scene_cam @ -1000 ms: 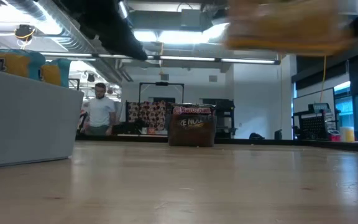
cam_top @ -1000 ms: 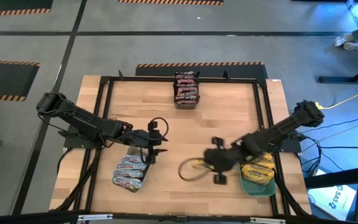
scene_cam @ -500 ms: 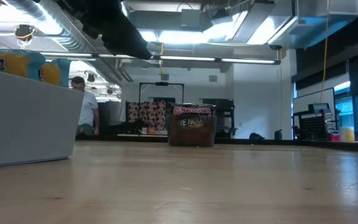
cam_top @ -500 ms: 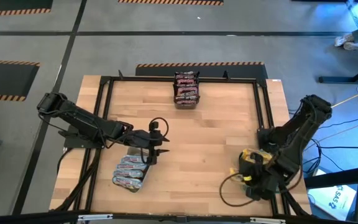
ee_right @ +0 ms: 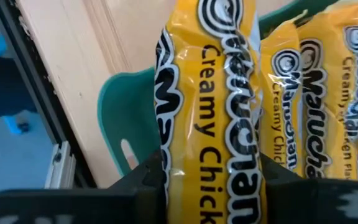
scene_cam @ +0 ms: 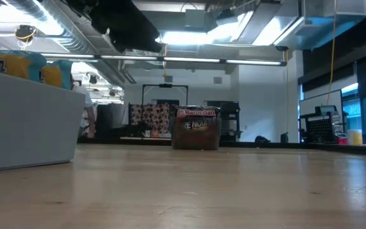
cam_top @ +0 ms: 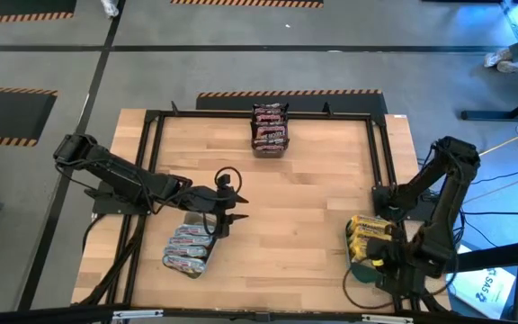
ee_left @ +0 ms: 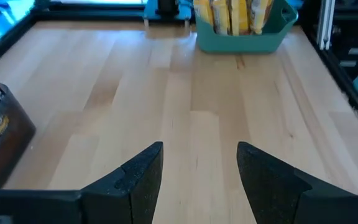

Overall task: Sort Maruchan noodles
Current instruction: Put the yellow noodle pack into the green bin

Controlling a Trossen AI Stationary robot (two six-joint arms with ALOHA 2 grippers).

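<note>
Jaws of the right gripper (ee_right: 213,177) pinch a yellow packet (ee_right: 211,106) upright over the teal tray (ee_right: 124,118), its neighbours just beside them. Released off-line, it could ride up on those or tip over the rim. Left gripper (ee_left: 199,174) waits, jaws spread.

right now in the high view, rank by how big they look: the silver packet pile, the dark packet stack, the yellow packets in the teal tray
1. Silver packet pile, the widest patch.
2 and 3. Dark packet stack and yellow packets look alike; the right arm hides part of the yellow ones and the teal tray, so unranked.
</note>
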